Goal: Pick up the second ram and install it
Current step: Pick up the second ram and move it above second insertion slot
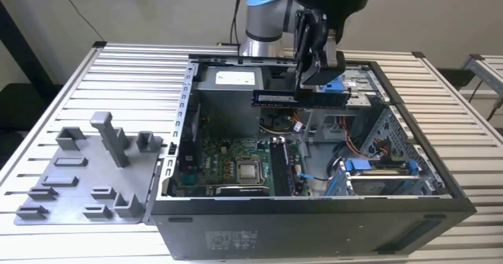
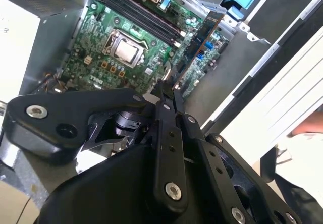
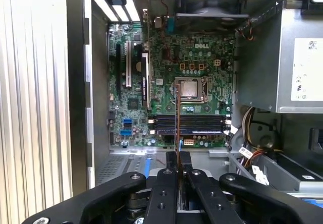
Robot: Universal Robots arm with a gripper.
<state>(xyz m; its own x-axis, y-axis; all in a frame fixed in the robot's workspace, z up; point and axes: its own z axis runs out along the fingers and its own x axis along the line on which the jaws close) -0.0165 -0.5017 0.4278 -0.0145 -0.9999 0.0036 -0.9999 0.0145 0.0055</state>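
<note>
Slatted aluminium table carries your open computer case, with a grey fixture tray just beside it on the exterior view's left. You have the gripper clamped on the second ram, which hangs level in the air over the case's interior, near the power supply. In the first wrist view you see the stick edge-on, running out from the closed fingertips across the memory slots of the motherboard, well apart from them.
</note>
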